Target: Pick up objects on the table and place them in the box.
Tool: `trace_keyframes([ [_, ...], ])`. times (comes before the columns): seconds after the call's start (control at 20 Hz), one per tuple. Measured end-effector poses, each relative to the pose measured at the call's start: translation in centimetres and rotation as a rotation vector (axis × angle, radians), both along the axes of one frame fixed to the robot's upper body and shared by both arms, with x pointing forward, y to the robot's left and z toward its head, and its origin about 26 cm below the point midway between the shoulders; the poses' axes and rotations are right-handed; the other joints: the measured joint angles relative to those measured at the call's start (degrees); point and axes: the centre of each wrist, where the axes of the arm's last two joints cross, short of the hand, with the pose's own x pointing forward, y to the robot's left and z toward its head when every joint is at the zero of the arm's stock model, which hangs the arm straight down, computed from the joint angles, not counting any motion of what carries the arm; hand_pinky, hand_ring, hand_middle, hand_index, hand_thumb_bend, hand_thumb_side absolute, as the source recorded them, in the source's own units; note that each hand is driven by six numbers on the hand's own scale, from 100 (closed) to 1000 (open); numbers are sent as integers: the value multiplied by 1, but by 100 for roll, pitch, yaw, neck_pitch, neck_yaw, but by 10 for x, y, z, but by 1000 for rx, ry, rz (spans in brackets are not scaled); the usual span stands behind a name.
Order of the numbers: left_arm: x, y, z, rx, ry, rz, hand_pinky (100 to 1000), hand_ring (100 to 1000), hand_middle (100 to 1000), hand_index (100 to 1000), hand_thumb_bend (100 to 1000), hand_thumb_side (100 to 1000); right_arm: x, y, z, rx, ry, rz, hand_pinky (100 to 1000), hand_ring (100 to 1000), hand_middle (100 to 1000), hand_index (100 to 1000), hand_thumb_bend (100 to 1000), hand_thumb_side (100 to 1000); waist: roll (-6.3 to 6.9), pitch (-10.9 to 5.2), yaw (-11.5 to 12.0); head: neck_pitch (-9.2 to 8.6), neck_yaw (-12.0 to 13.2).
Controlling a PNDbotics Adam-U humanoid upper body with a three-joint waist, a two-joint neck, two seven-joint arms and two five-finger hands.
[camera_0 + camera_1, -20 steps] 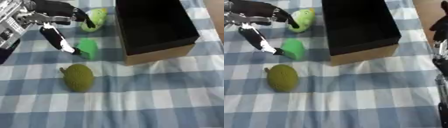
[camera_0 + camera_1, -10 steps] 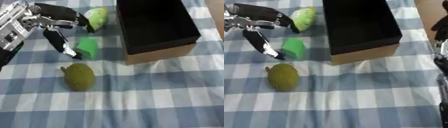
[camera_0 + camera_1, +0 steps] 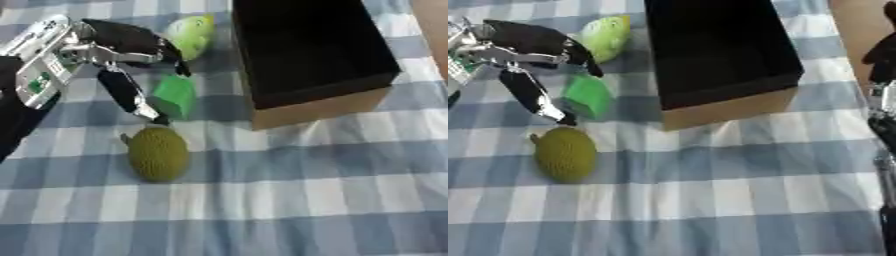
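The left hand (image 3: pixel 118 52) hovers spread open, thumb and fingers straddling the green block (image 3: pixel 175 96), lined up to grasp it for the box (image 3: pixel 306 55).

Left of the one box (image 3: pixel 315 60) lie three objects (all green): one block (image 3: pixel 175 96), one bumpy fruit (image 3: pixel 158 153), one pale toy (image 3: pixel 191 35).

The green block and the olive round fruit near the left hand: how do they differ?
The green block is bright green, flat-faced and angular; the olive round fruit is dull olive, oval and rough-skinned. The fruit looks larger. The block lies between the left hand's thumb and fingers; the fruit lies nearer the camera, outside them. Both rest on the checked cloth, outside the box.
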Motion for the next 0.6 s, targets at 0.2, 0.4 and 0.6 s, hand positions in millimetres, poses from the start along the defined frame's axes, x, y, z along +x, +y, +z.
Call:
trace_keyframes([
  [0.2,3,-1,-6,16,-5,7,890,849,728,875,424,608,0,1,0,-4,4,5,946,1000,384,951,100,470,0,0,-5,0,22],
  [0.4,6,1,-11,19,-4,14,846,803,659,829,238,526,0,1,-1,-9,5,8,947,1000,382,951,100,468,0,0,-10,0,28],
  [0.6,3,0,-9,1,-6,-5,803,752,587,772,100,393,0,1,-1,-10,7,8,947,1000,381,952,100,470,0,0,-10,1,36],
])
